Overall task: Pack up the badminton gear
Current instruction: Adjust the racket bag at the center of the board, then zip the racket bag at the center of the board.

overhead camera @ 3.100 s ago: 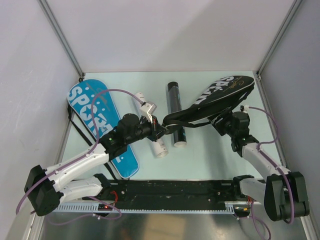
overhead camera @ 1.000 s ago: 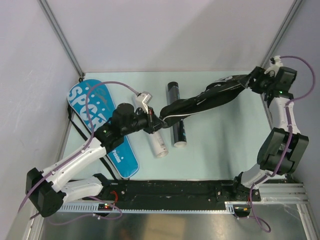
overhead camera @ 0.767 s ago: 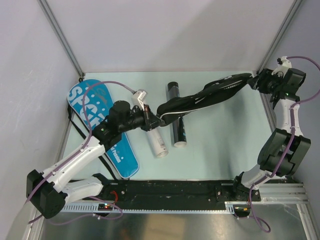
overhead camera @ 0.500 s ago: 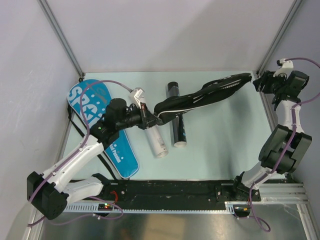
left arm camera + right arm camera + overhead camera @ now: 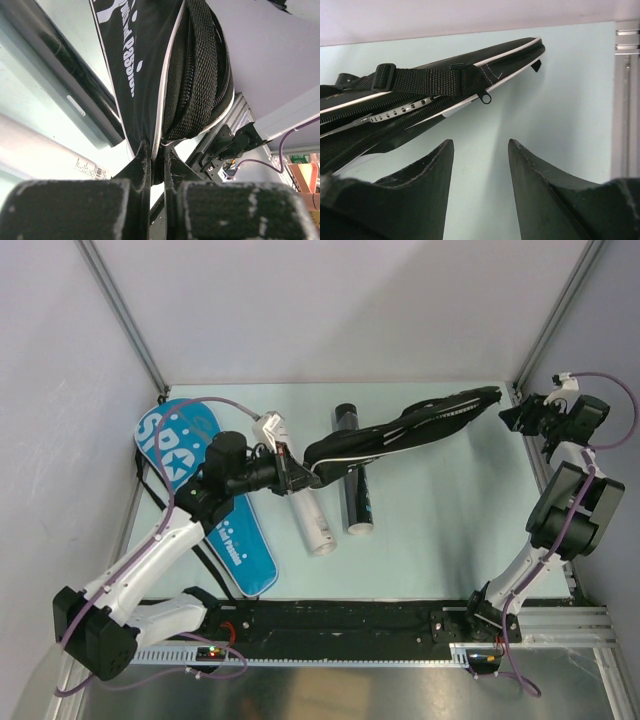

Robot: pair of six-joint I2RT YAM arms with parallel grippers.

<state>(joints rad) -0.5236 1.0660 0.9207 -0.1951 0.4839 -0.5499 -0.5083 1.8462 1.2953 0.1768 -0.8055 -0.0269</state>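
Left fingers (image 5: 141,165) clamp the black racket cover (image 5: 400,430) by its near edge; right fingers (image 5: 427,170) gape empty, just off its far tip.

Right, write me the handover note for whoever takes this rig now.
Left pincer: shut on the narrow end of the black cover, which stretches over the black tube.
Right pincer: open, empty, just short of the cover's far tip.
Blue cover flat at left; white tube beside the black one.
Done: no rackets or shuttlecocks in view; whether packed, cannot tell.
Left: probably settle the black cover, stow tubes.
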